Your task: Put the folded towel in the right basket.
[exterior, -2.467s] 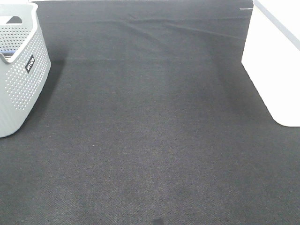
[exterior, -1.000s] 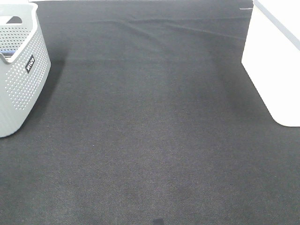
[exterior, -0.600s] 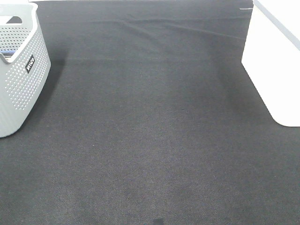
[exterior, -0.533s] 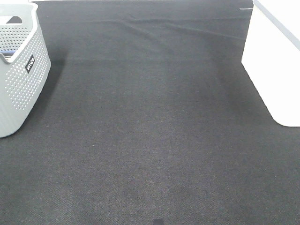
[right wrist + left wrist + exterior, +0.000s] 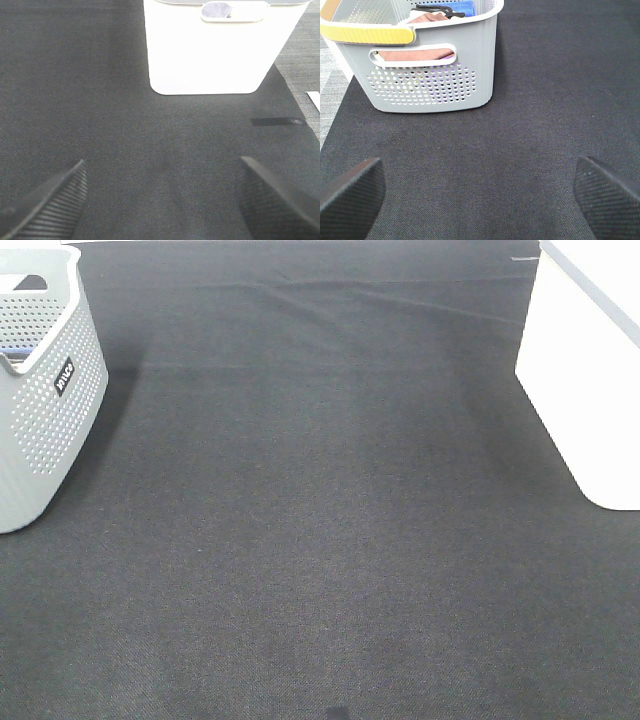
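Judging from how things lie, the task looks either finished or not yet begun, and the views cannot settle which. Nearest the cameras, the left gripper (image 5: pixel 480 195) has its two textured fingers (image 5: pixel 350 192) spread wide with nothing between them, hanging over bare black mat (image 5: pixel 320 570). The right gripper (image 5: pixel 160 197) is likewise spread, its pads (image 5: pixel 47 200) holding nothing.

Farther out, in the overhead view, the mat's middle shows no towel at all. At about ten o'clock stands the grey perforated basket (image 5: pixel 45 410); the left wrist view shows cloths inside it, a reddish-brown folded one (image 5: pixel 417 52) behind the handle slot and something blue (image 5: pixel 457 7) at the far end. At about two o'clock stands the white right basket (image 5: pixel 580 390). Through its handle slot, in the right wrist view, a patch of pale greyish fabric (image 5: pixel 220 9) shows.

That patch may be the folded towel already delivered, though too little of it is visible to be sure.
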Controlling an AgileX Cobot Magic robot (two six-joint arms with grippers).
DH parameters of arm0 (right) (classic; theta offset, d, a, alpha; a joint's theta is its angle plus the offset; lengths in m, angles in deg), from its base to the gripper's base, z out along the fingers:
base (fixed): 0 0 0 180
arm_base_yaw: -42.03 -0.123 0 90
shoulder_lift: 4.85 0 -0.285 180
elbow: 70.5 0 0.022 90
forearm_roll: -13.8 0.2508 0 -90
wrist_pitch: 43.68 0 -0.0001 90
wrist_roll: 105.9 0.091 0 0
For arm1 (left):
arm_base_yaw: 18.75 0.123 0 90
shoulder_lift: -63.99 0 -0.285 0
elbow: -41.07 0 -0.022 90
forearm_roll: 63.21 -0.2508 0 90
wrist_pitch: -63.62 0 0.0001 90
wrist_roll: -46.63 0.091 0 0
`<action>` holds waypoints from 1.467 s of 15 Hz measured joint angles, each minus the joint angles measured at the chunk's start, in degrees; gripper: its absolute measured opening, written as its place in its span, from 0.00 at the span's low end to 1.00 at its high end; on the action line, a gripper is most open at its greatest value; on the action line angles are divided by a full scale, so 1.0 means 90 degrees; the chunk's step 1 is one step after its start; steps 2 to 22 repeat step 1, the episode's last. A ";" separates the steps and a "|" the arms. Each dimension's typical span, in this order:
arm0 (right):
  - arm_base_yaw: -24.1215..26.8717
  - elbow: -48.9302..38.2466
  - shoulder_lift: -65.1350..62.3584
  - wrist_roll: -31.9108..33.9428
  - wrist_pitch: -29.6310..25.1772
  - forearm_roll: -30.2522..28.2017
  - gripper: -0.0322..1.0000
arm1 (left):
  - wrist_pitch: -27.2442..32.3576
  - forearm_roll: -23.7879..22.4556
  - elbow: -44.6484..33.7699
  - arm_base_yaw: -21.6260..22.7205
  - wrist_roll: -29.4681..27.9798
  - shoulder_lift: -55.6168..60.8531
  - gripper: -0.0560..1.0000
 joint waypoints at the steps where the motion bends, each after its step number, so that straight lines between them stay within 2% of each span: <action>1: 0.0000 0.0000 0.0000 0.0000 0.0000 0.0000 0.78 | 0.0000 0.0000 0.0000 0.0000 0.0000 0.0000 0.98; 22: 0.0000 0.0000 0.0000 0.0000 0.0000 0.0000 0.78 | 0.0000 0.0000 0.0000 0.0000 0.0000 0.0000 0.98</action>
